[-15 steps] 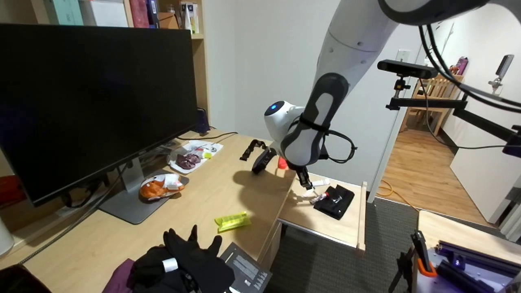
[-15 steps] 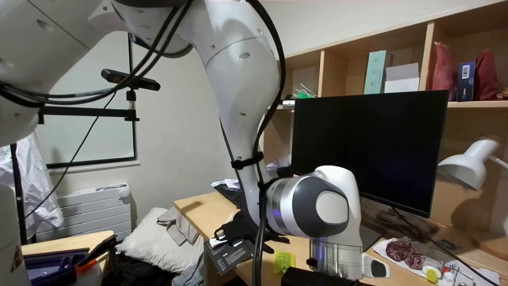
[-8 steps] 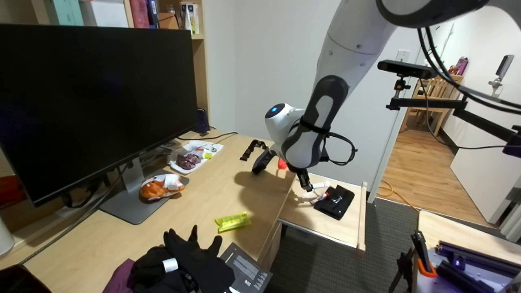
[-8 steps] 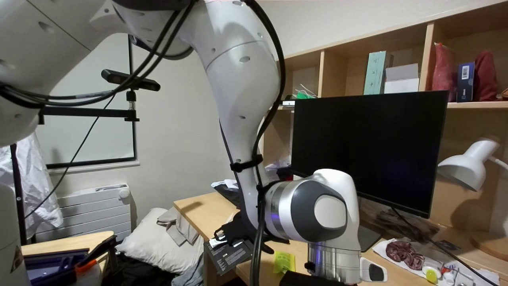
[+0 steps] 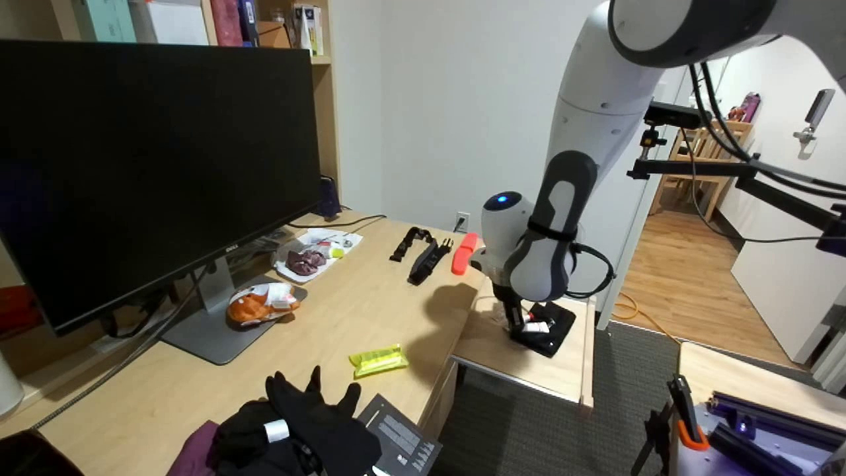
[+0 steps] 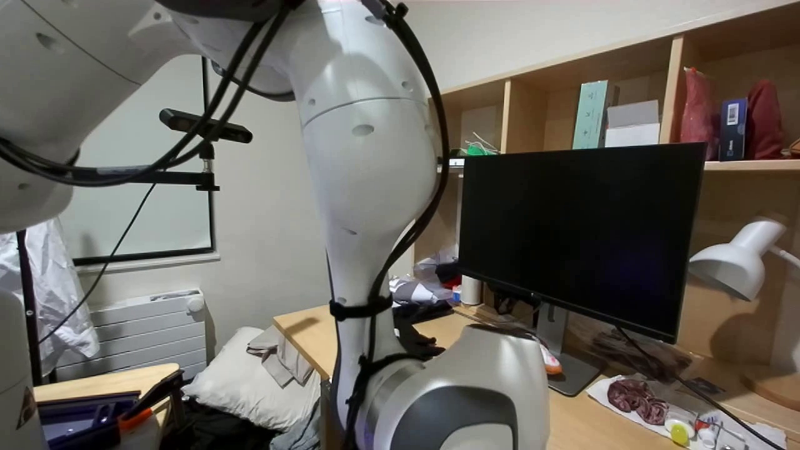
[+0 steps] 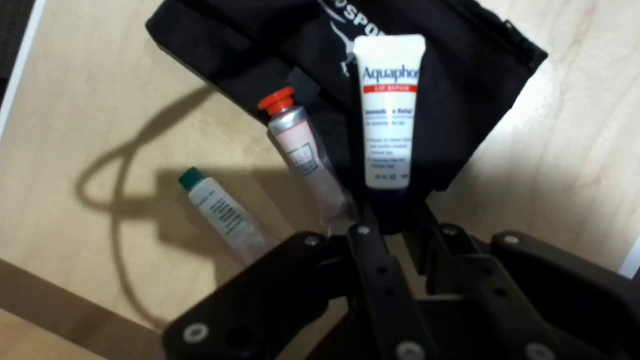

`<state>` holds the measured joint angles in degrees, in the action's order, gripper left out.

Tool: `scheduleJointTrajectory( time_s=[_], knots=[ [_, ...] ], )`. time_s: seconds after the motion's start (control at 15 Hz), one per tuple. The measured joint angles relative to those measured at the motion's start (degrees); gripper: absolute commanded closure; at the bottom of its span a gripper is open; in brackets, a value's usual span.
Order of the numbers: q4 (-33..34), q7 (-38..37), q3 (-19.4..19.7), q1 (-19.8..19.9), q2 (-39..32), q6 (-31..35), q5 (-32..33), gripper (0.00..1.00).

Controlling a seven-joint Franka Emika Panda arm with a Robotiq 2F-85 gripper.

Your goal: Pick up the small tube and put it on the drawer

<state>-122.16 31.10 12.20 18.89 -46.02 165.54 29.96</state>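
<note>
White plastic tube with a dark blue cap [image 7: 390,125]: held by its cap, body jutting out; judging by the grip, this is the task's small tube.
Black two-fingered gripper [image 7: 394,220]: clamped on that cap, fingers [image 7: 372,250] on either side.
Squarish pale-wood drawer top [image 5: 489,354]: right of the long light-wood desk [image 5: 350,304], below the gripper.
Flat black fabric pouch with white lettering [image 7: 310,55]: lies on the drawer top, beneath the held tube; seen from above, it is hard to tell whether they touch.
Pink tube with a red cap [image 7: 307,155]: just left in the wrist view, overlapping the pouch's edge.
White tube with a green cap [image 7: 227,217]: farther left there, over bare wood.
Placing step: likely in hand, with release not yet made.
Next move: lower until the held tube has support, part the fingers, then rise straight up (a sideways exit could nudge the pink neighbour).
</note>
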Motion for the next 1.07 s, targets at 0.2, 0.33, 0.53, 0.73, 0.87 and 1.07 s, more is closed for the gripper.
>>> scheduleJointTrajectory(
  time_s=[0.2, 0.33, 0.53, 0.73, 0.87, 1.07],
  knots=[
    [-2.12, 4.78, -4.44, 7.18, -0.22, 5.33, -0.31, 0.56],
    [-2.63, 7.62, -7.49, 11.44, 0.08, 6.18, -0.50, 0.49],
    [-2.99, 10.08, -9.87, 14.70, 0.29, 6.18, -0.72, 0.31],
    [-4.31, 10.16, -8.23, 13.55, 1.96, 6.18, -0.71, 0.12],
    [-6.24, 10.16, -5.65, 11.20, 4.90, 6.16, -0.71, 0.02],
    [-10.96, 10.15, -2.39, 7.23, 11.93, 5.87, -0.64, 0.00]
  ],
)
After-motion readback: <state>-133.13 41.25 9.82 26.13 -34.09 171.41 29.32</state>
